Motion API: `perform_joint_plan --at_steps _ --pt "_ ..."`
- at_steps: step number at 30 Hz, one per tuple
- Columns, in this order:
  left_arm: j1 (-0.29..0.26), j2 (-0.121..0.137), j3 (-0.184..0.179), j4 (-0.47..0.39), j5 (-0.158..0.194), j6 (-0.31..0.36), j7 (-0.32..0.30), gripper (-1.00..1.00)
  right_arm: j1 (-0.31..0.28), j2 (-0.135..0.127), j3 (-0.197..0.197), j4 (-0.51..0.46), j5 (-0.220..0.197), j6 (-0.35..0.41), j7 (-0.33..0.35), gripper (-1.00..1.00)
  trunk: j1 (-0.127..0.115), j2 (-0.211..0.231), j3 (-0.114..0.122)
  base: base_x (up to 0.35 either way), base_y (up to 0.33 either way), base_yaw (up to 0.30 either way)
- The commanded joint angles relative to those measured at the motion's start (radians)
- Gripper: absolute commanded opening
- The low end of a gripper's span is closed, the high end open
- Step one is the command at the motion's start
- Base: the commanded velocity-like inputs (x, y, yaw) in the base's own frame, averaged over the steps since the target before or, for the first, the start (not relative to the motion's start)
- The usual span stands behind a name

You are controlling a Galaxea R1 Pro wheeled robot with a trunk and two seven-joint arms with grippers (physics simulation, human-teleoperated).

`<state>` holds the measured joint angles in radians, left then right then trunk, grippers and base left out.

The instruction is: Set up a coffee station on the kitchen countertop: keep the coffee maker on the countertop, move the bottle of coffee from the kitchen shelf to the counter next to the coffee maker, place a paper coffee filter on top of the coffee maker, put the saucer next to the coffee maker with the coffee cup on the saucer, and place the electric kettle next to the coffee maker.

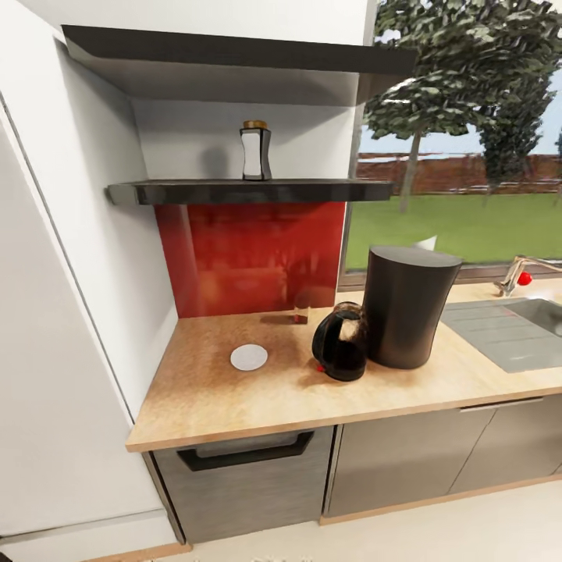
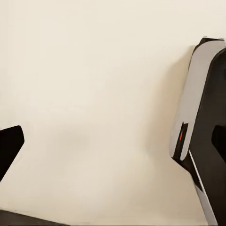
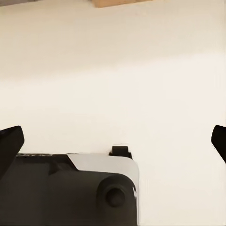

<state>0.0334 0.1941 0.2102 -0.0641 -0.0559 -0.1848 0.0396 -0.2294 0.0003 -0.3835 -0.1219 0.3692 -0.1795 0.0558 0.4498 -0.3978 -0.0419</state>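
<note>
The bottle of coffee (image 1: 255,151) stands on the kitchen shelf (image 1: 250,191), above the red backsplash. Below it, on the kitchen countertop (image 1: 211,398), lie the white saucer (image 1: 249,357), the dark glass electric kettle (image 1: 341,341) and, touching the kettle's right side, the tall grey coffee maker (image 1: 406,306). A small white pointed piece (image 1: 426,243), perhaps the paper coffee filter, peeks from behind the coffee maker's top. A small faint object (image 1: 300,314) by the backsplash may be the coffee cup. My left gripper (image 2: 113,146) and right gripper (image 3: 113,141) hang open and empty over pale floor.
An inset grey sink (image 1: 515,328) with a red-knobbed faucet (image 1: 521,275) lies right of the coffee maker. A white wall panel (image 1: 55,351) bounds the counter on the left. Grey drawer fronts (image 1: 250,476) sit below. The robot's own base (image 2: 202,132) shows beside the left gripper.
</note>
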Motion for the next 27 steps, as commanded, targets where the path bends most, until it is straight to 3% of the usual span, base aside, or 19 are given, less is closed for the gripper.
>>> perform_joint_plan --at_steps 1,8,12,16,22,24,27 --pt "0.0 0.005 0.004 0.0 -0.006 0.003 0.01 1.0 -0.001 0.001 -0.008 -0.005 0.007 -0.003 0.004 1.0 0.0 -0.002 -0.002 -0.224 0.182 -0.002" --pt "-0.001 0.009 -0.008 0.001 -0.007 0.014 0.034 1.0 -0.001 0.018 -0.01 -0.129 0.001 -0.004 0.004 1.0 0.0 -0.002 -0.002 -0.237 0.081 0.0" --pt "-0.001 0.008 -0.009 0.001 -0.007 0.014 0.036 1.0 -0.001 0.071 -0.011 -0.242 -0.002 -0.008 0.003 1.0 0.0 -0.002 -0.002 -0.135 0.006 0.0" --pt "-0.001 0.004 -0.009 0.001 -0.007 0.013 0.037 1.0 -0.001 0.165 -0.011 -0.488 -0.003 -0.009 0.003 1.0 0.0 -0.002 -0.002 -0.022 0.001 0.0" --pt "-0.001 0.002 -0.009 0.001 -0.006 0.012 0.037 1.0 -0.001 0.174 -0.003 -0.818 -0.009 -0.006 0.004 1.0 0.0 -0.002 -0.002 -0.003 0.0 0.0" --pt "-0.001 0.002 -0.004 0.001 -0.006 0.013 0.037 1.0 -0.001 0.174 0.036 -0.91 -0.02 -0.004 0.004 1.0 0.0 -0.002 -0.002 0.0 0.0 0.0" --pt "-0.001 0.002 0.003 0.0 -0.006 0.013 0.038 1.0 -0.001 0.174 0.157 -1.019 -0.095 -0.002 0.002 1.0 0.0 -0.002 -0.002 -0.026 0.0 0.0"
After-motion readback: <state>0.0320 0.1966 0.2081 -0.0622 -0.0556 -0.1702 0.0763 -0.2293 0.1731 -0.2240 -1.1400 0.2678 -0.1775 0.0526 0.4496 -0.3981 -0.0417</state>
